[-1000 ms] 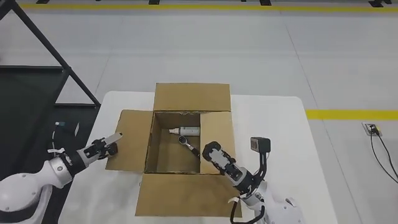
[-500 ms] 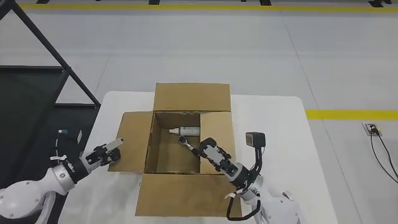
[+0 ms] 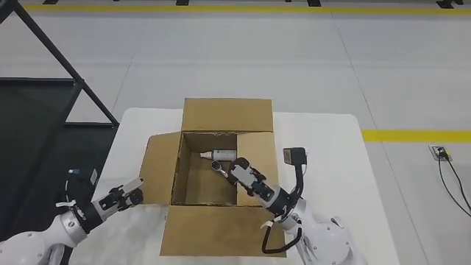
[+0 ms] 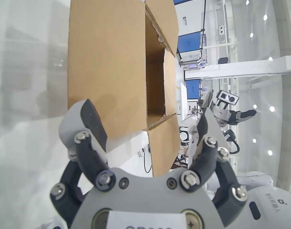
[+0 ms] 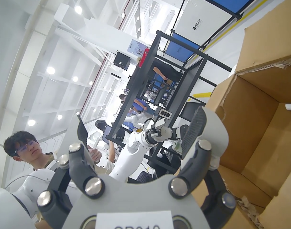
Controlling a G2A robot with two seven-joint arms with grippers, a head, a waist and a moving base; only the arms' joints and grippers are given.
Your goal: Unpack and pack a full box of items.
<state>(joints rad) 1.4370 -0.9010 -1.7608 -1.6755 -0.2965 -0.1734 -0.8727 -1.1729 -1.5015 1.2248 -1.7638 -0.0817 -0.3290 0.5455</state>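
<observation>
Left gripper (image 3: 132, 191): jaws spread, empty. It hovers low over the white table (image 3: 324, 154), just beside the outer edge of the left flap (image 3: 158, 165), touching and moving it.

Box (image 3: 227, 114): plain brown corrugated cardboard, four flaps, the right one leaning in over part of the opening, with ragged torn fluting along the flap creases. It sits mid-table.

Contents, at the far end of the box floor: a white bottle (image 3: 223, 153) lying on its side, smooth and cylindrical. Just beside it, nearer the robot, lies a slim metal tool (image 3: 221, 167) with a shiny round head and a dark handle. Exact kind too small to tell.

Right gripper (image 3: 239, 169): jaws apart, nothing between them, ribbed dark pads (image 5: 195, 122). It is poised over the box opening by the right flap (image 3: 257, 154), close to the tool's handle.

Judgement: unpacking is at an early stage; the tool looks like the next pick.

Method: lower inside the right wall without catching the flap edge. Set the pads across the handle, not the round head. Hard, thin metal lying flat leaves little to bite, so go right down to the cardboard before closing.
</observation>
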